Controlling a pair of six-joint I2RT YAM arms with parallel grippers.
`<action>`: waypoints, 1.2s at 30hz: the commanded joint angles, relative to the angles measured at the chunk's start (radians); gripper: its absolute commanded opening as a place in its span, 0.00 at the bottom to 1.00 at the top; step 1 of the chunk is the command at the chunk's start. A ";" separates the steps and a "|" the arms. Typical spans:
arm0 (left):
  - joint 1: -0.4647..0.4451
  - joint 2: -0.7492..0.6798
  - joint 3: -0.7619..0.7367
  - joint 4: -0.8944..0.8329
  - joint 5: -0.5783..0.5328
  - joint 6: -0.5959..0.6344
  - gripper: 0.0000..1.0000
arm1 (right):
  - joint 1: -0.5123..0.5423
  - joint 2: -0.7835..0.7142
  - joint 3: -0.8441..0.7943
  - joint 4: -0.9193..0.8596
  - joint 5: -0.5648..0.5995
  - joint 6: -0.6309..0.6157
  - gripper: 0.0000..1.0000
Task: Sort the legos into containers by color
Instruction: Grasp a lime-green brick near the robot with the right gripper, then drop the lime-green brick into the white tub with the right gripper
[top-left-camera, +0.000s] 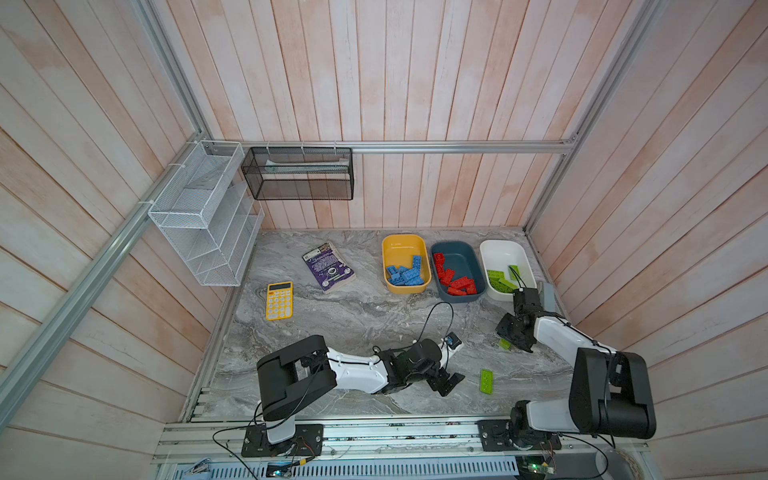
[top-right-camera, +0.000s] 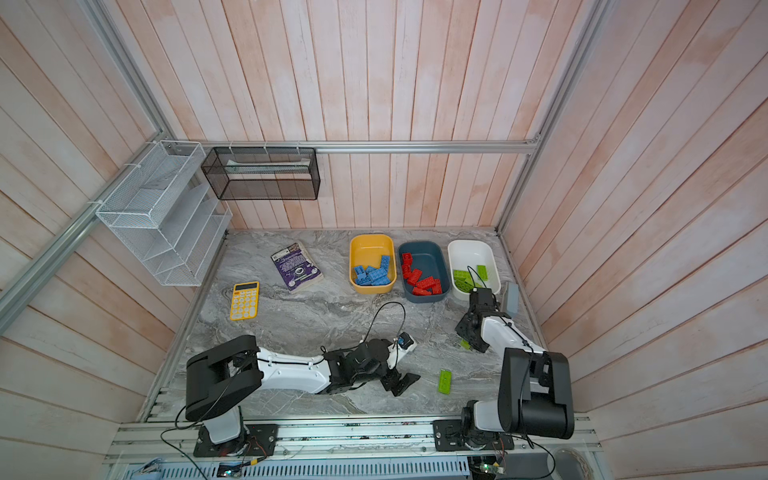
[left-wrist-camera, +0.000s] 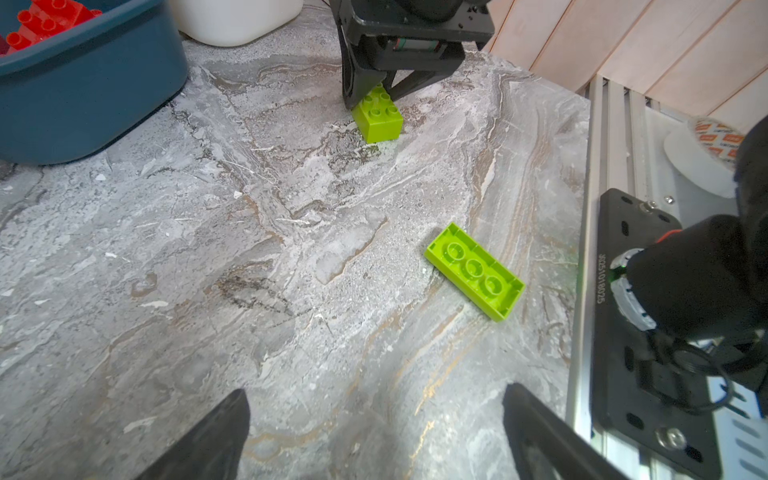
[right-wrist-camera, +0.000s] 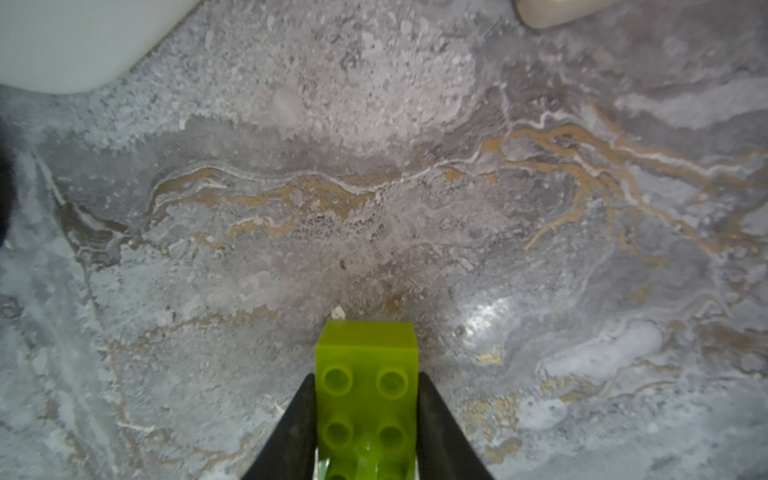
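Open marble tabletop mid-table; right end effector tight on green lego, left end effector wide, empty.

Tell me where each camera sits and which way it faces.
Top views: high over the near edge, looking down on the whole table; the left arm and right arm show whole.
Left wrist: on the left arm, looking past the open left tool across the table to an upturned green brick; its two fingers show.
Right wrist: on the right arm, looking down at the table; the right tool clamps a second green brick.
Shared: the left wrist view also shows that clamped brick.
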 joint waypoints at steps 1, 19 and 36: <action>0.004 0.005 0.024 0.001 -0.019 0.007 0.96 | -0.004 0.018 0.005 0.016 -0.045 -0.022 0.37; 0.074 -0.090 0.054 -0.032 0.049 -0.045 0.96 | -0.006 -0.128 0.231 -0.085 -0.193 -0.056 0.24; 0.153 0.000 0.169 -0.087 0.070 -0.029 0.96 | -0.022 0.290 0.602 0.031 -0.093 -0.054 0.28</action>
